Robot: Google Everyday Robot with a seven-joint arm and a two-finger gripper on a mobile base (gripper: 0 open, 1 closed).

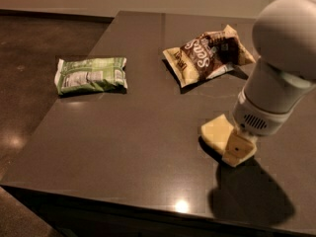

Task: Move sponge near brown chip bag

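Note:
The pale yellow sponge lies on the dark table at the front right. My gripper is down at the sponge's right end, under the big white arm housing, and part of the sponge is hidden behind it. The brown chip bag, crinkled with cream ends and white lettering, lies farther back on the table, well apart from the sponge.
A green snack bag with a white label lies at the table's left side near the edge. The table's front edge runs some way in front of the gripper. Dark floor lies to the left.

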